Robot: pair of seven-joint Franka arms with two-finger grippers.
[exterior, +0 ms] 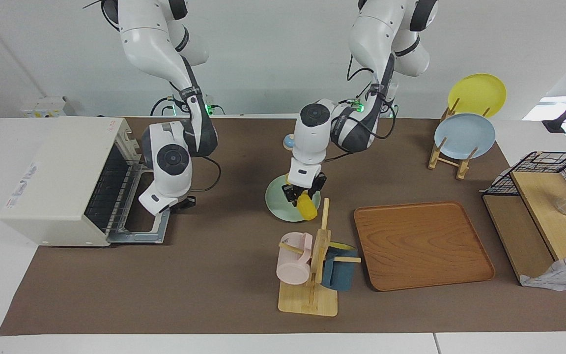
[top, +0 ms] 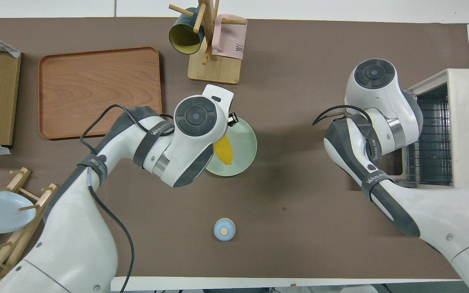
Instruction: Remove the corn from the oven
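Over the green plate (exterior: 277, 202), the left end effector (exterior: 300, 196) grips the bright yellow tapered corn (exterior: 307, 206).

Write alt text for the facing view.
The left gripper holds the corn over a pale green plate at mid-table, beside a mug rack and a wooden tray. The right gripper is at the oven, whose door hangs open.

Brown-matted table (exterior: 214, 285): oven (exterior: 62, 182), tray (exterior: 423, 243), plate (exterior: 275, 201)
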